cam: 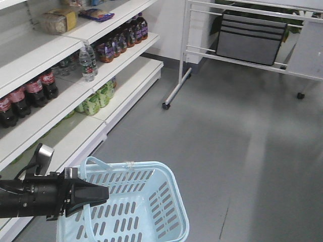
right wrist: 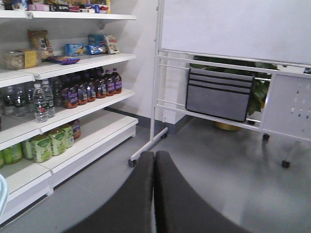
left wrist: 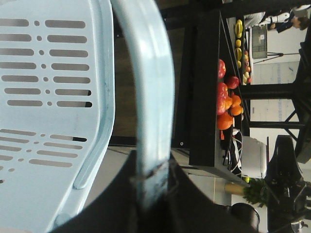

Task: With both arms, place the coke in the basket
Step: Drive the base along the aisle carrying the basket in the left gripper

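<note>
Coke bottles (cam: 35, 91) stand upright in a row on a shelf (cam: 60, 108), up and to the left of the basket (cam: 146, 165) in the front view, well apart from it, long axes vertical. At the basket's near-left corner the left gripper (cam: 103, 193) meets the loop handle (cam: 90, 162); the right arm is out of this picture.

The left wrist view shows what the front one cannot: the handle (left wrist: 146, 73) runs straight between the jaws of the left gripper (left wrist: 153, 182), clamped on it, with the basket's slotted wall (left wrist: 48, 121) just beside. No cola appears here.

The right wrist view has the right gripper (right wrist: 154, 158) pressed closed on nothing, facing the shelving past the basket. Water bottles (right wrist: 41, 99) and green tea (right wrist: 48, 145) show, but no red labels. With the left arm occupied, the reach likely falls to the right one.
</note>
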Available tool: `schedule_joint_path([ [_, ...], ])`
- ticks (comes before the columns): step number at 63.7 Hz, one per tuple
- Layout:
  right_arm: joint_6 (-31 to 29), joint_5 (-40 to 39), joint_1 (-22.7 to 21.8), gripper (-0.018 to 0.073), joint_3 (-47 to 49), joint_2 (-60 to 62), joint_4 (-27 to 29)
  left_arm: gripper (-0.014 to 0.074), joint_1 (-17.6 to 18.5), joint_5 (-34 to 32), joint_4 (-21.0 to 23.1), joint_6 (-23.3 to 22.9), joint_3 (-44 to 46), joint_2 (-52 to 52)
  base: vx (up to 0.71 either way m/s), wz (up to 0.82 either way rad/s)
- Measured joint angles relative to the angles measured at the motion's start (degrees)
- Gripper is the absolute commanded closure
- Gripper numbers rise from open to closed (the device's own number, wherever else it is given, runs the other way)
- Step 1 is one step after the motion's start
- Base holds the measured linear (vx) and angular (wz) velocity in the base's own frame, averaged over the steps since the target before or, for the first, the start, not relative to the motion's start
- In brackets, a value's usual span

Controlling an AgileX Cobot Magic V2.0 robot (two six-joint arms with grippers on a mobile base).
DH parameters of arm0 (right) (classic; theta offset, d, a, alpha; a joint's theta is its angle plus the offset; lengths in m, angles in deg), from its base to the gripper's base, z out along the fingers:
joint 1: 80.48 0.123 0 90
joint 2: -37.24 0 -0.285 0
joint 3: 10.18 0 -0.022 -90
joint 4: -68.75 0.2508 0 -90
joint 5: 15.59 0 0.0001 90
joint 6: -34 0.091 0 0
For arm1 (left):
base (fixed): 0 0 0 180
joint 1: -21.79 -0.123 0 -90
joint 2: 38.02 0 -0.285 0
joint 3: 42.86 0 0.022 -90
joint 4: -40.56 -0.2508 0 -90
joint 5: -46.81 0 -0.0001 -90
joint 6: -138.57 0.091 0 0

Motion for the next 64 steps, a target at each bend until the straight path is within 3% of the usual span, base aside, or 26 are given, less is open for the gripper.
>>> schedule_joint_path([
  [64, 0.0, 0.0, 0.0, 0.0569, 0.0, 0.0, 0.0, 0.0603, 0.0, 0.1, 0.0, 0.0, 0.0, 0.0, 0.05, -0.39],
])
